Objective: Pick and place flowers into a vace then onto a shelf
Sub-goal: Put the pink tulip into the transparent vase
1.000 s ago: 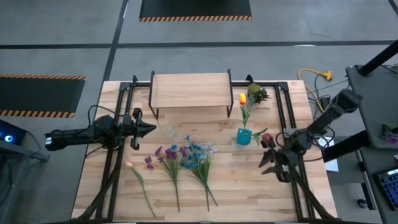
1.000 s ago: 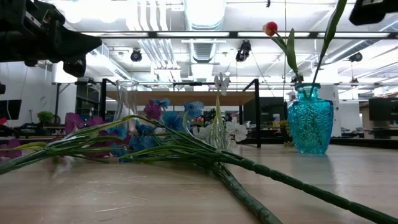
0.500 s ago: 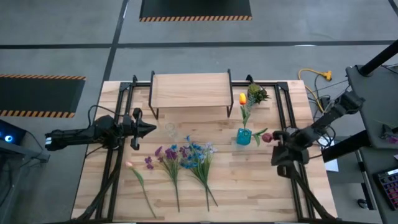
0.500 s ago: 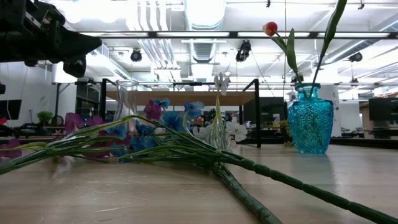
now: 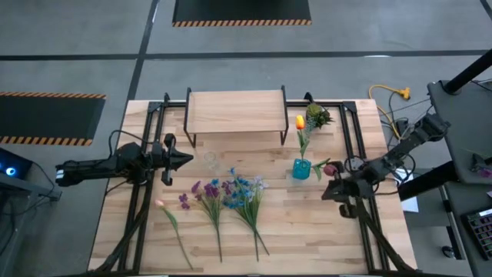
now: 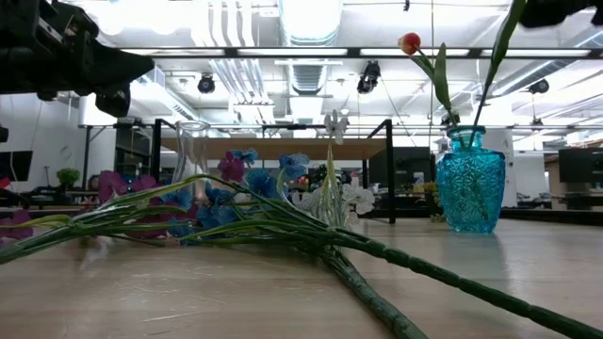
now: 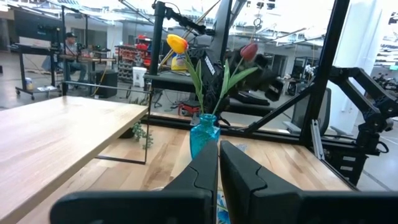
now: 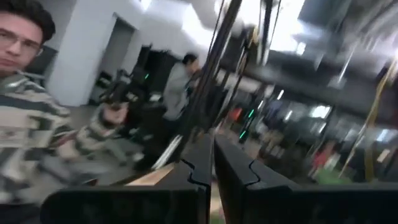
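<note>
Several long-stemmed flowers (image 5: 227,196) with purple, blue and white blooms lie flat on the table, and a pink one (image 5: 167,214) lies to their left. A teal vase (image 5: 300,169) stands upright and holds an orange tulip (image 5: 300,121) and a dark red flower (image 5: 330,169); both also show in the left wrist view (image 7: 205,134). The shelf (image 5: 236,111) stands at the far edge. My right gripper (image 5: 324,191) hovers shut, just near and right of the red bloom, high above the table (image 6: 556,11). My left gripper (image 5: 187,159) waits shut beside a clear glass vase (image 5: 209,160).
A short green spiky sprig (image 5: 317,115) lies right of the shelf. Black frame rails (image 5: 350,138) run along both table sides. Bare wood shows on the near right (image 5: 307,231). People are in the room beyond (image 8: 31,112).
My right gripper has moved from the near right toward the teal vase and turned, so that it points toward the table's left. The flowers, vases and left arm have stayed where they were.
</note>
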`<state>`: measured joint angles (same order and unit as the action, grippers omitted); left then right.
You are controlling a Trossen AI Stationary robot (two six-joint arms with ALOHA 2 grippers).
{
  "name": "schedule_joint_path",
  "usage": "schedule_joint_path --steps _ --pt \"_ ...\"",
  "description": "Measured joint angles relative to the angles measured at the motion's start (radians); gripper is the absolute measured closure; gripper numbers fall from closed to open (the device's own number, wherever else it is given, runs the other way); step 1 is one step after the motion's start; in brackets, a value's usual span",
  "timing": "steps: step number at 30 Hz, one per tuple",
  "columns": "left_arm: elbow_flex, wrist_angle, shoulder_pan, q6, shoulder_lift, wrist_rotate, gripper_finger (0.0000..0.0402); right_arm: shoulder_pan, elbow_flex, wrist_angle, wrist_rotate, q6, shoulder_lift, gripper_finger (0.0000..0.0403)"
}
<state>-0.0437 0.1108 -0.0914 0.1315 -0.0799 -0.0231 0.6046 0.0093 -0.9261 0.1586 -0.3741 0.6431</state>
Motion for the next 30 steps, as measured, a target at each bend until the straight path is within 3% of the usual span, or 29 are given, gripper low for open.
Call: schedule_joint_path --steps 7,12,20,30 --pt "0.0 0.005 0.0 -0.044 0.0 0.0 0.0402 -0.088 0.0 0.183 -0.008 0.31 0.001 0.0394" --pt "0.0 0.005 0.0 -0.044 0.0 0.0 0.0402 -0.2 0.0 0.175 -0.166 0.324 -0.002 0.0394" --pt "0.0 0.005 0.0 -0.044 0.0 0.0 0.0402 -0.412 0.0 0.263 -0.366 0.485 -0.001 0.0394" --pt "0.0 0.005 0.0 -0.044 0.0 0.0 0.0402 -0.407 0.0 0.333 -0.376 0.441 -0.019 0.0394"
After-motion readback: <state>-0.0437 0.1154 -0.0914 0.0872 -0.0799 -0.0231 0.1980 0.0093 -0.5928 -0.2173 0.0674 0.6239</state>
